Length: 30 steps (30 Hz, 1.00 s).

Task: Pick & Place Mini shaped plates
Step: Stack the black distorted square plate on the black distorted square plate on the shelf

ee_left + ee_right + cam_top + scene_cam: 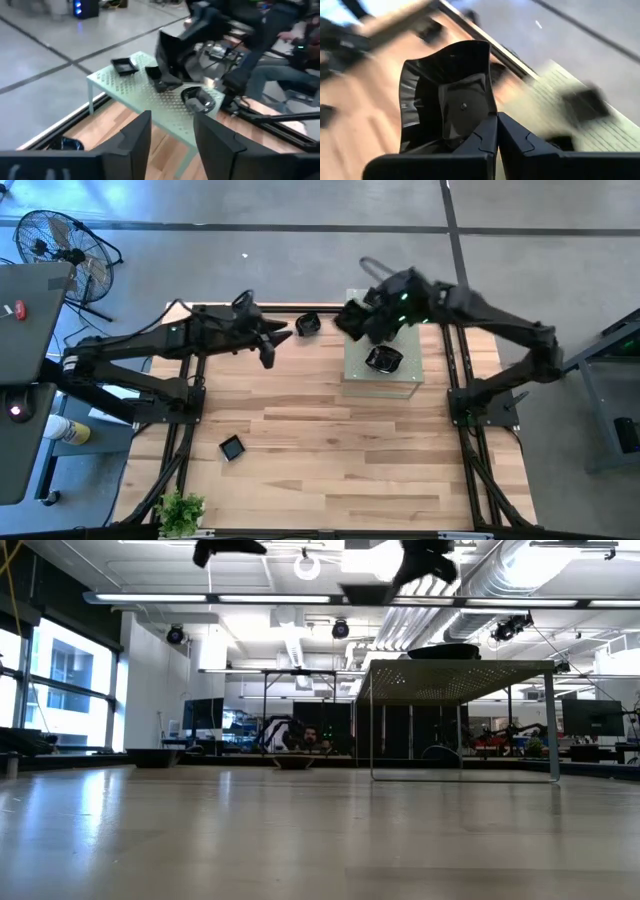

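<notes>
The right tool (496,131) is clenched on the rim of 1 wavy-edged plate (447,92), glossy black, held on edge above the pale green perforated board (380,372). A pinch so near the edge could let the slick dish swivel or slip out as it travels. 1 round plate (383,359) already lies on the board; another dish (232,447) sits on the wooden bench (330,450), well away from the board. The left tool (172,142), released, hangs beside the board.

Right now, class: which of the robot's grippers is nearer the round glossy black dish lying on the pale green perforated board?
The right gripper: it hovers just beside the round glossy black dish, clamped on a wavy-edged black plate. The left gripper hangs open farther off, over the wooden table.
</notes>
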Motion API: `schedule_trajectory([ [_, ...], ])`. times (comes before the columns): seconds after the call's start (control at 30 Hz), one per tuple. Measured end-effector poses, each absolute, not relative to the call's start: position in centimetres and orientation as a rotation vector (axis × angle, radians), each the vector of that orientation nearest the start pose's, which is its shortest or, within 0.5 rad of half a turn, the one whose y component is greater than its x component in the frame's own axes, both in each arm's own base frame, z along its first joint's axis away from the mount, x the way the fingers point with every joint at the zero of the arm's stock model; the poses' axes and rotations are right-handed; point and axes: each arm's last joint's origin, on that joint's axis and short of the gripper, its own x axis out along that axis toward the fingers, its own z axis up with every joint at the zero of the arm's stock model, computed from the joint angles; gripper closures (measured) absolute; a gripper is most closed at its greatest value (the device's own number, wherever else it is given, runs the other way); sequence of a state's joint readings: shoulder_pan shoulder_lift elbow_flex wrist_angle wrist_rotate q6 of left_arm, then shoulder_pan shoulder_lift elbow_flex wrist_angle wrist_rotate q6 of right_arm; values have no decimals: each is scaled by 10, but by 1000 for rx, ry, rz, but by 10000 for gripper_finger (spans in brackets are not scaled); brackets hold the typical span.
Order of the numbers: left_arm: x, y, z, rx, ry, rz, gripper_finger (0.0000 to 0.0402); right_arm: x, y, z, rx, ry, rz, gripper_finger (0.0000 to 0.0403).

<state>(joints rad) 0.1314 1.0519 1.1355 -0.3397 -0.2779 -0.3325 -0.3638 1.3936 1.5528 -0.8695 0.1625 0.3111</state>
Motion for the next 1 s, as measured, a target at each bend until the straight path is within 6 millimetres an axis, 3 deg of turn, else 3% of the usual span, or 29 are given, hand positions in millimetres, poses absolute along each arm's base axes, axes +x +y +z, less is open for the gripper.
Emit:
schedule_trajectory([
  [0.13, 213, 34, 392, -270, 187, 378, 314, 230, -128, 391, 397, 742, -699, 401],
  [0.27, 219, 33, 381, -267, 170, 291, 390, 215, -150, 374, 442, 804, -640, 400],
  [0.47, 227, 32, 352, -341, 69, 224, 387, 197, -173, 357, 491, 843, -599, 400],
  [0.57, 227, 32, 338, -369, 102, 232, 399, 191, -181, 353, 492, 845, -573, 401],
  [0.83, 227, 32, 331, -377, 124, 239, 400, 181, -189, 329, 550, 900, -545, 401],
  [1.0, 227, 33, 330, -378, 129, 255, 401, 182, -190, 325, 536, 902, -558, 383],
])
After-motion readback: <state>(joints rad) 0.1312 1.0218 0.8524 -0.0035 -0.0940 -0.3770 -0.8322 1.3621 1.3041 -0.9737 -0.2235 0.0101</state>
